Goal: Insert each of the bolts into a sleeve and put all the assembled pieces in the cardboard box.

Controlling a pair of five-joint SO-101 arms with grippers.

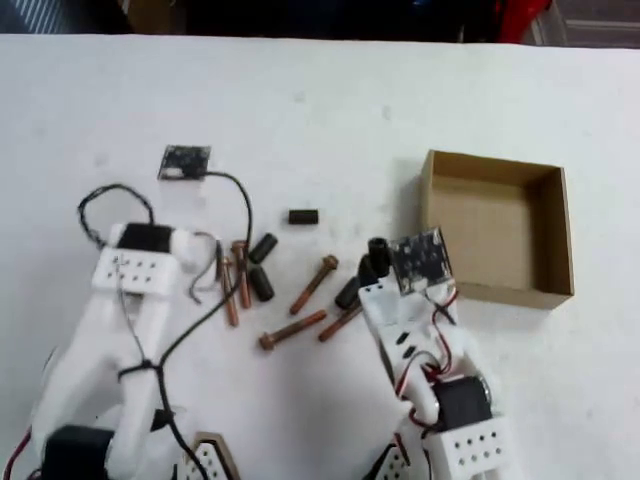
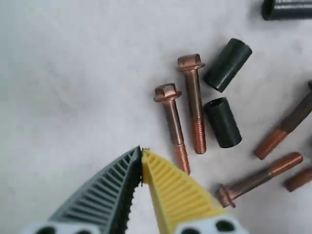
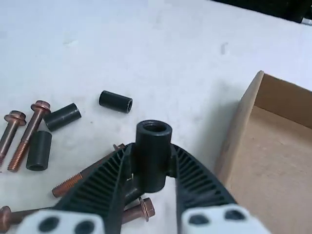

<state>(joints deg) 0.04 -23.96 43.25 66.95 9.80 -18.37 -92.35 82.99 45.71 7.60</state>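
My right gripper [image 3: 152,150] is shut on a black sleeve [image 3: 153,146], held upright just left of the cardboard box [image 3: 273,161]. In the high view this held sleeve [image 1: 378,248] is beside the box wall [image 1: 428,215]. My left gripper [image 2: 141,152] is shut on nothing, its tip beside the threaded end of a copper bolt [image 2: 171,122]. A second bolt [image 2: 193,105] lies parallel to it, with two black sleeves [image 2: 227,64] [image 2: 222,122] alongside. More bolts [image 1: 313,284] [image 1: 292,330] and loose sleeves [image 1: 303,216] [image 1: 263,247] lie between the arms.
The box [image 1: 495,225] stands open with a bare floor at centre right. The left arm [image 1: 135,265] trails a black cable [image 1: 245,215] over the bolts. The far strip of the white table [image 1: 320,100] is free.
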